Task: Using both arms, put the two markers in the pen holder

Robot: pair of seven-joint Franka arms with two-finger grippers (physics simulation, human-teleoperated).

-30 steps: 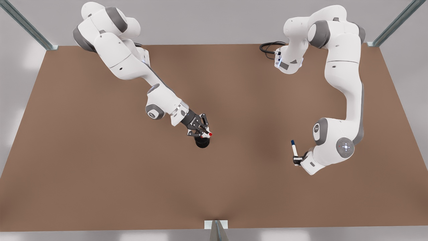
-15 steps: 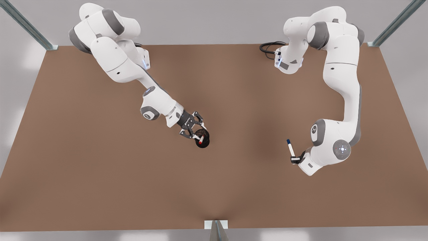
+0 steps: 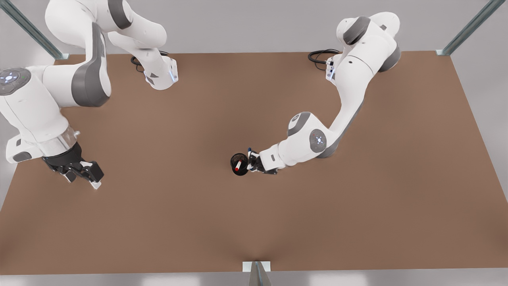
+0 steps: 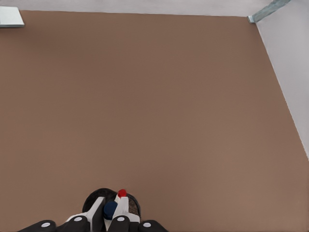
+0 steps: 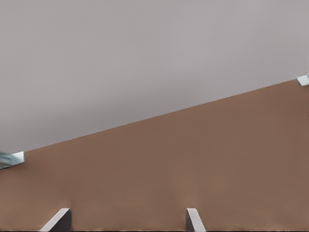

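Note:
The black mesh pen holder (image 3: 234, 159) stands mid-table, and the red-capped marker (image 3: 237, 166) leans inside it. My left gripper (image 3: 253, 162), on the arm at the front view's right, is shut on the blue-capped marker (image 3: 249, 151) right at the holder's rim. The left wrist view shows the blue cap (image 4: 110, 210) between the white fingertips (image 4: 95, 211), with the red cap (image 4: 122, 193) and the holder (image 4: 94, 197) just beyond. My right gripper (image 3: 88, 174) hangs open and holds nothing, far off at the front view's left; its fingertips (image 5: 58, 220) stand wide apart.
The brown table (image 3: 254, 222) stretches wide on all sides of the holder. Metal frame posts (image 3: 440, 51) stand at the back corners and a bracket (image 3: 256, 267) at the front edge. Black cables (image 3: 319, 55) lie by the arm's base.
The right gripper let go of the red marker into the holder and pulled far back to the front view's left. The left gripper carried the blue marker across to the holder.

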